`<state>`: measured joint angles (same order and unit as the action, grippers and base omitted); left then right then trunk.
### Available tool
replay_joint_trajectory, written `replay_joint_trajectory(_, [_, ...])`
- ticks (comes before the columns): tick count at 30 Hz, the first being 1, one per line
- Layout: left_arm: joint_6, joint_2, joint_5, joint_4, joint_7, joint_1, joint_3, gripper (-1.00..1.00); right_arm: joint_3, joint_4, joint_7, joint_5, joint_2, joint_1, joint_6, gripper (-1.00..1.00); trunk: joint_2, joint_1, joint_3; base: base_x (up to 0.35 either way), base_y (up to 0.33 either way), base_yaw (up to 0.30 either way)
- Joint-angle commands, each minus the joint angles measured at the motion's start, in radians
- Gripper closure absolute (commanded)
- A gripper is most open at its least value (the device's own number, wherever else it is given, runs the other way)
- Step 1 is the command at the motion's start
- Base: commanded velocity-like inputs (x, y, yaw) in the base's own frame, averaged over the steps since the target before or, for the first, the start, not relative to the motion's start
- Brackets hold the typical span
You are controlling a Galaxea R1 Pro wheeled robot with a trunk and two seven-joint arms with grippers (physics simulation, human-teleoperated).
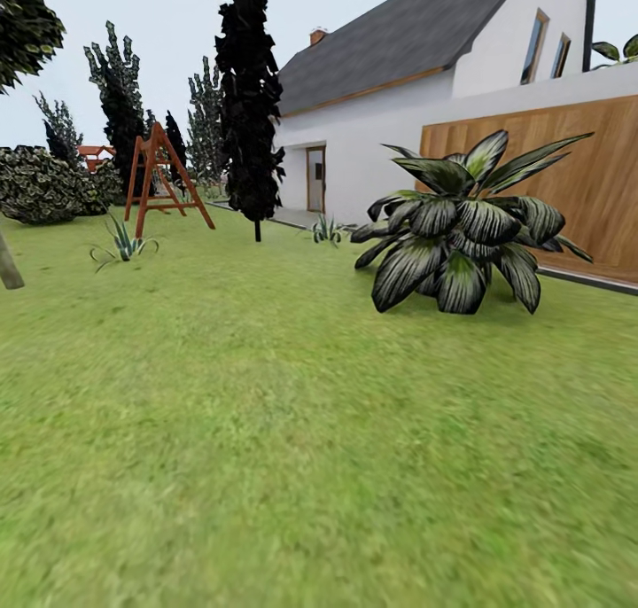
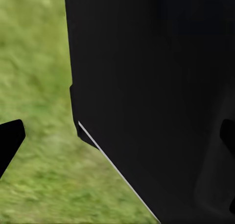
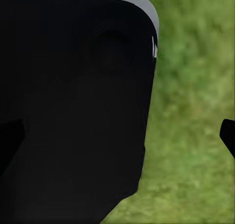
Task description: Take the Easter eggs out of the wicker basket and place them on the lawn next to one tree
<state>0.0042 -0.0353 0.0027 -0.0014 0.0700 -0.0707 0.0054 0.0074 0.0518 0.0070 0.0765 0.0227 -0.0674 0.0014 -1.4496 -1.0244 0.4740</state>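
Ahead of me the lawn (image 1: 266, 431) spreads wide and mottled green, running up to a white house (image 1: 381, 120) with a dark roof and a wooden fence panel (image 1: 567, 183) at my right. A big striped agave (image 1: 461, 227) sits on the grass in front of that panel, and two small spiky plants stand further off, one near the house door (image 1: 328, 229) and one at my left (image 1: 122, 245). A tall, narrow dark tree (image 1: 250, 103) rises in the middle distance, and beside it to the left stands a red-brown wooden swing frame (image 1: 159, 181) with a rounded hedge (image 1: 40, 185) further left. At the far left edge a grey-brown leaning trunk (image 1: 9, 267) comes out of the grass under a dark crown at the top corner. Between me and all of these the grass lies open. My left wrist camera looks down past a large black body part (image 2: 156, 96) of my own to the grass, with one dark fingertip (image 2: 10, 143) at the frame's edge and the other dim against the black; the fingers stand wide apart with nothing between them. My right wrist camera is much the same: a black body panel (image 3: 73, 111) against grass, one fingertip (image 3: 228, 136) at the edge, the fingers likewise parted and holding nothing.
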Motion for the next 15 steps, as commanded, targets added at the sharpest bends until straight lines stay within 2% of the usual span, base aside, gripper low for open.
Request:
replay_joint_trajectory(1, [0.000,0.000,0.000,0.000,0.004,0.000,0.001,-1.00,0.000,0.002,0.001,0.008,0.000,-0.001,0.000,-1.00,0.000,-0.001,0.001,0.311,0.183,0.000])
replay_joint_trajectory(15, [0.001,0.000,0.000,0.000,0.004,0.000,0.001,-1.00,0.000,0.002,0.001,0.008,-0.001,-0.001,0.000,-1.00,0.000,-0.001,0.001,0.311,0.183,0.000])
